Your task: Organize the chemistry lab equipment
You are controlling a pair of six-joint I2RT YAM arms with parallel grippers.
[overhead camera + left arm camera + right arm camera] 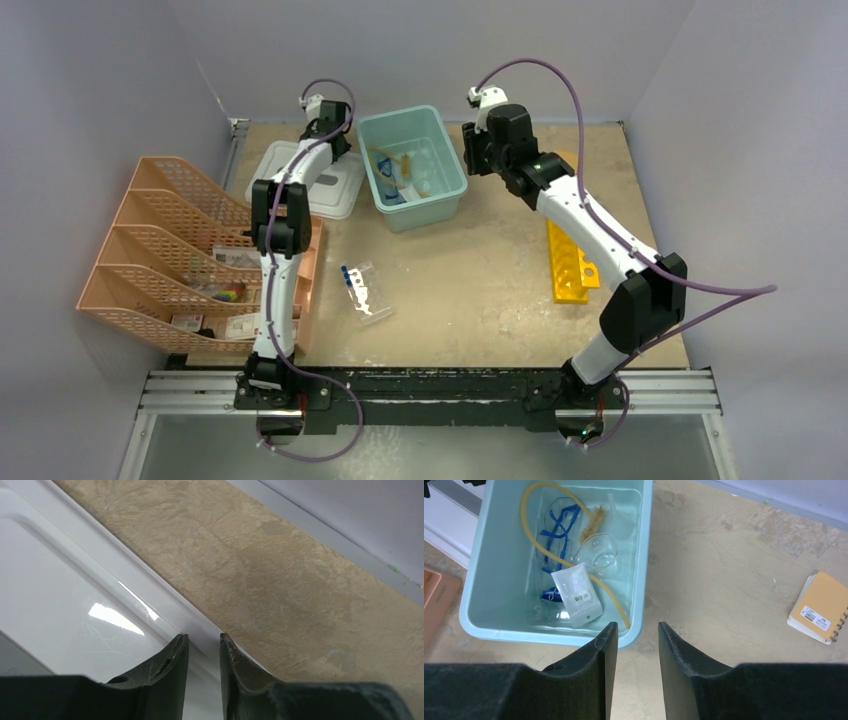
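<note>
A teal bin (484, 555) (447, 178) holds blue-framed safety glasses (555, 530), amber rubber tubing (522, 510), a glass dish (599, 555), a white packet (576, 595) and a bristle brush (596, 517). Blue-capped tubes (360, 290) in a clear sleeve lie mid-table. My left gripper (202, 637) (328, 135) is narrowly open, its fingers astride the far rim of a white lid (75, 585) (300, 185); I cannot tell whether they touch it. My right gripper (636, 625) (478, 150) hangs open and empty by the bin's right side.
Peach organizer trays (160, 250) fill the left side. A yellow rack (570, 262) lies at the right, under the right arm. A small brown notebook (821, 607) rests right of the bin. Grey walls close in the back and sides.
</note>
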